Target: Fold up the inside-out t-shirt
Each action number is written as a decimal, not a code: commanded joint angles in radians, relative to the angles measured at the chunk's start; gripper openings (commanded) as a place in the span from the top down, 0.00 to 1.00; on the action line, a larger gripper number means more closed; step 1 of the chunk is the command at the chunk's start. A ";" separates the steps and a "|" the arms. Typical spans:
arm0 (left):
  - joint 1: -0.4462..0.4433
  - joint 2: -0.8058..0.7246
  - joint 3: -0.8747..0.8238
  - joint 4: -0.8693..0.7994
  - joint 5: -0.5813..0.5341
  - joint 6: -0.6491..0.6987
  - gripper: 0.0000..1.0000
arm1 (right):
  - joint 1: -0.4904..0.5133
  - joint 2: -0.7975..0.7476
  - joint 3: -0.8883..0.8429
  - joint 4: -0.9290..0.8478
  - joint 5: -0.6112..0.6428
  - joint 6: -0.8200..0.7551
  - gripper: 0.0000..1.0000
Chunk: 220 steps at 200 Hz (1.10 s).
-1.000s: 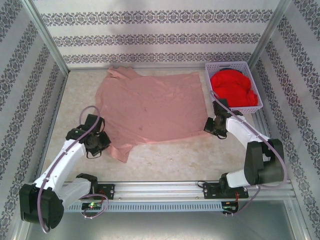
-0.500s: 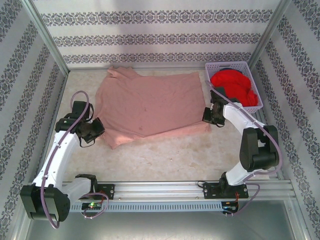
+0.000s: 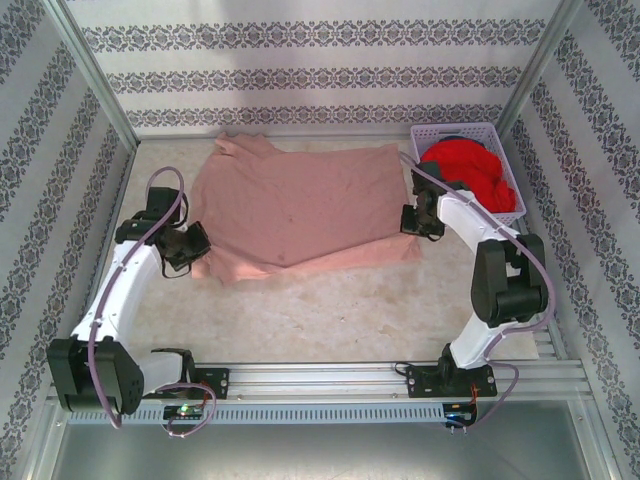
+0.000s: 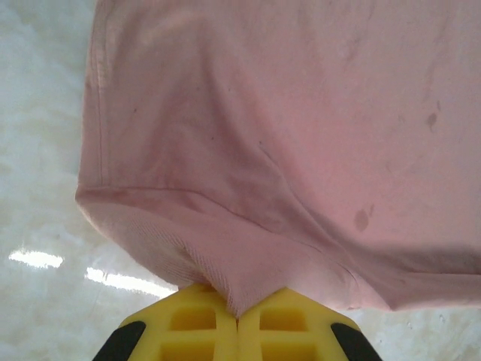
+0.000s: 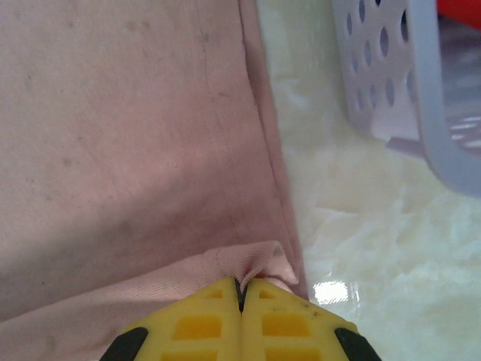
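Find the shirt spread on the far half of the counter. Its near edge is doubled over into a narrow band between the two claws. The basket stands at the far right corner, just beside the shirt's right edge. The right arm crosses the basket's near left corner. Patterned walls close in the counter on three sides.

In the top view, the left claw sits at the shirt's near left corner and the right claw at its near right corner. You cannot read the jaws there; use the wrist views.

- Left wrist view: the left claw is clenched, its yellow fingers pressed together on a fold of the shirt. Small dark spots mark the cloth. Bare counter lies to the left.
- Right wrist view: the right claw is clenched on a corner of the shirt, beside a stitched hem. A strip of counter separates the shirt from the perforated basket.

The basket holds a red garment, heaped above the rim. The right wrist view catches a patch of it.
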 commanded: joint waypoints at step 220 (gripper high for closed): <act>0.039 0.384 0.277 0.214 0.041 0.041 1.00 | 0.017 0.160 0.198 -0.043 0.113 -0.042 1.00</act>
